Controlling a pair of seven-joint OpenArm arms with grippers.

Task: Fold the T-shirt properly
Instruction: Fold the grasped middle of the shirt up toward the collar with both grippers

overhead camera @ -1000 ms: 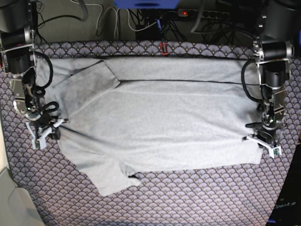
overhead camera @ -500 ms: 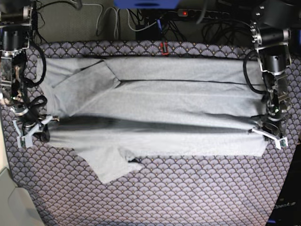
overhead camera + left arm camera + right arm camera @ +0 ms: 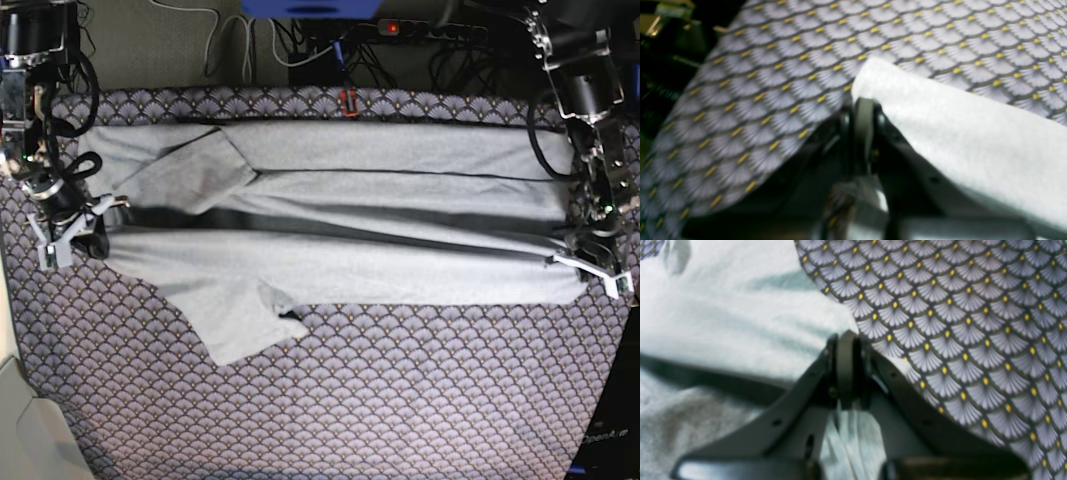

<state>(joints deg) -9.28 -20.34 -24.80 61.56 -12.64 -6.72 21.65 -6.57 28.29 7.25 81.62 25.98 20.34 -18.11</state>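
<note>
T-shirt (image 3: 340, 235) lies spread across patterned tablecloth (image 3: 400, 400), long axis running side to side in base view, one sleeve (image 3: 235, 320) sticking out toward near edge. Near half lifted into ridge, dark fold shadow along middle. Right gripper (image 3: 70, 225) at base view's left end of shirt, fingers (image 3: 830, 356) pressed together on pinched grey cloth. Left gripper (image 3: 590, 265) at opposite end, fingers (image 3: 845, 123) likewise clamped on shirt edge, fabric draping off to one side above tablecloth. Cables and power strip (image 3: 410, 28) beyond far table edge
</note>
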